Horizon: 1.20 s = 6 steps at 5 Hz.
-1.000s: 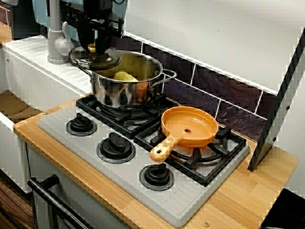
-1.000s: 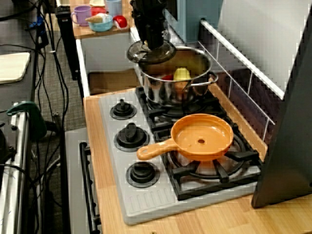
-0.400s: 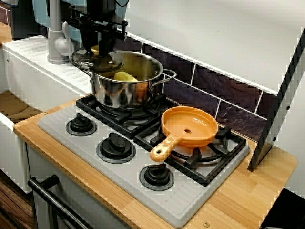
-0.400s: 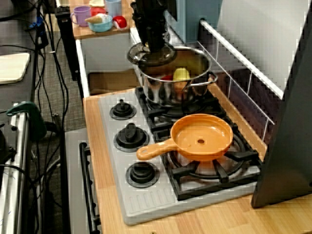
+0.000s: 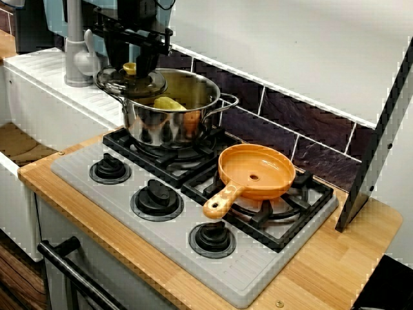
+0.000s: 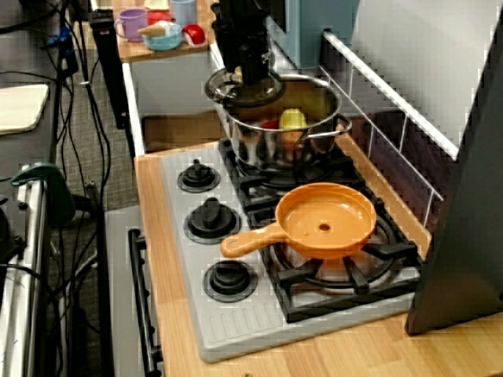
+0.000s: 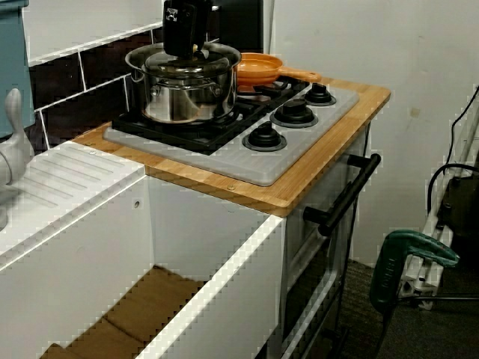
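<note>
- Glass lid (image 5: 131,81): yellow knob on top, over the steel pot's (image 5: 171,119) 9 o'clock rim.
- Hand (image 5: 131,63): fingers flank the knob; whether they clamp it cannot be told.
- Orange pan (image 5: 256,172): at the pot's 4 o'clock, on the stove (image 5: 84,175).

Even, soft indoor light fills all three views, throwing only faint shadows under the steel pot (image 5: 161,126), whose wall shows bright glints, while edges look jagged and slightly grainy.
</note>
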Motion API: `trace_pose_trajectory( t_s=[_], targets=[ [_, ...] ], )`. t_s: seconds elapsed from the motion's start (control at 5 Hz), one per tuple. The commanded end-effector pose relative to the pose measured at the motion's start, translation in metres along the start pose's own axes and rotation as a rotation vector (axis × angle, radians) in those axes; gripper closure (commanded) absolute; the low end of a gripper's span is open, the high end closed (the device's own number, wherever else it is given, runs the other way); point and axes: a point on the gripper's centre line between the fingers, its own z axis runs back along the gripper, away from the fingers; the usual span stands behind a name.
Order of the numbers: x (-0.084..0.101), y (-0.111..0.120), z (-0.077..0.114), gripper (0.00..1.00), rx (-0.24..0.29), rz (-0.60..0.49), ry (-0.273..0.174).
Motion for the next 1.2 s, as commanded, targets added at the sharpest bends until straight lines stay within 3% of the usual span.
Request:
trace_pose_trajectory(
  t_s=[0.0, 1.0],
  targets=[
    [0.0043, 0.0013, 0.0238, 0.00, -0.009, 0.016, -0.062],
    [0.0044, 0.0003, 0.0261, 0.00, -0.012, 0.029, -0.048]
  ],
)
